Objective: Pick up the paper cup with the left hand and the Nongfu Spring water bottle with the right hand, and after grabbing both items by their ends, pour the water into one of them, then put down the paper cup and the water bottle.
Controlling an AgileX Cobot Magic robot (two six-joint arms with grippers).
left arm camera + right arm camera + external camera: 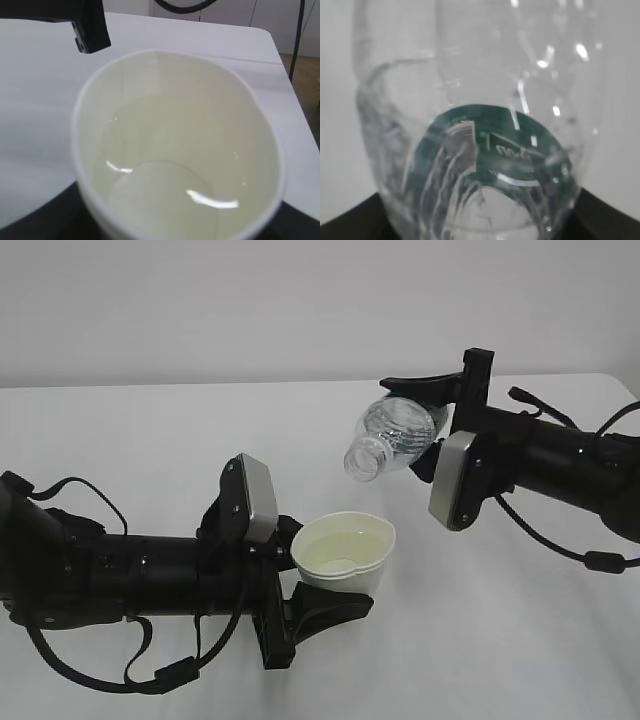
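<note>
A white table point(150, 420) fills the scene under a plain pale wall point(300, 300). The left hand point(325, 585) reaches in from the left edge, which cuts off its arm, and grasps the paper cup point(345, 555) upright above the table, with the water point(165, 170) inside. The right hand point(428, 420) clasps the Nongfu Spring water bottle point(395, 435), tilted mouth-down just up and right of the cup, apart from it. The right wrist view is blurred; the green label shows only through the plastic.
</note>
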